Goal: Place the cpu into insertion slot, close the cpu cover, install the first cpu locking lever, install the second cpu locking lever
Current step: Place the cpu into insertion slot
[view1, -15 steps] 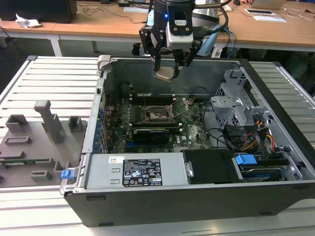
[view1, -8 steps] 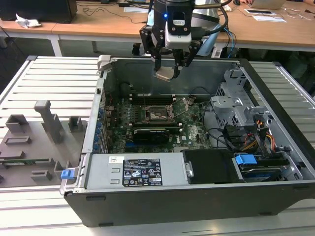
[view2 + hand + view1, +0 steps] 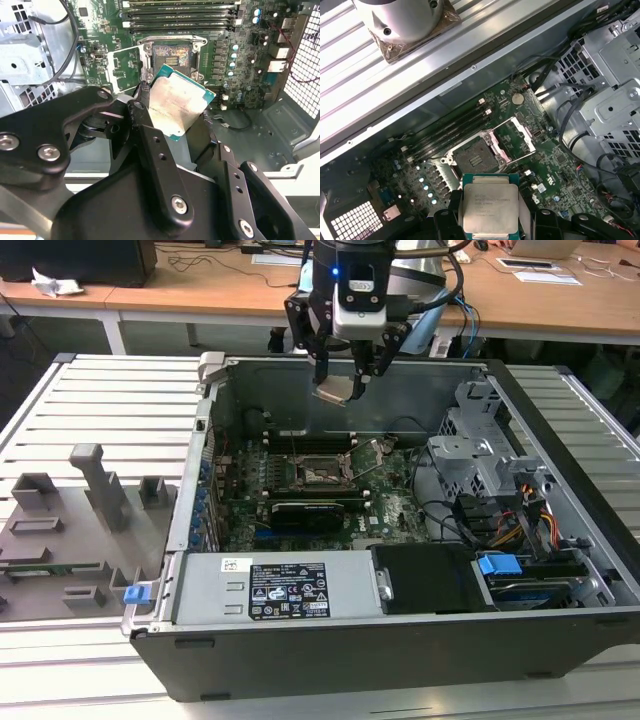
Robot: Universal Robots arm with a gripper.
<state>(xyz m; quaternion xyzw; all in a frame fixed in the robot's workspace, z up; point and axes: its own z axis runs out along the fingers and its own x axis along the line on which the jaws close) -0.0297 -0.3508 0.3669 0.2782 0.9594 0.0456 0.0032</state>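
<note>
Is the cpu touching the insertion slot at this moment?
Apart. In the exterior view the cpu, clamped between the jaws of the gripper, hangs near the case rim, well above the insertion slot.

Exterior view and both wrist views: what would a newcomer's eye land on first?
First is the cpu, silver top with a green rim, gripped in the tool above the open PC case. Below it on the green board, the slot sits bare with its cover flipped open beside it.
</note>
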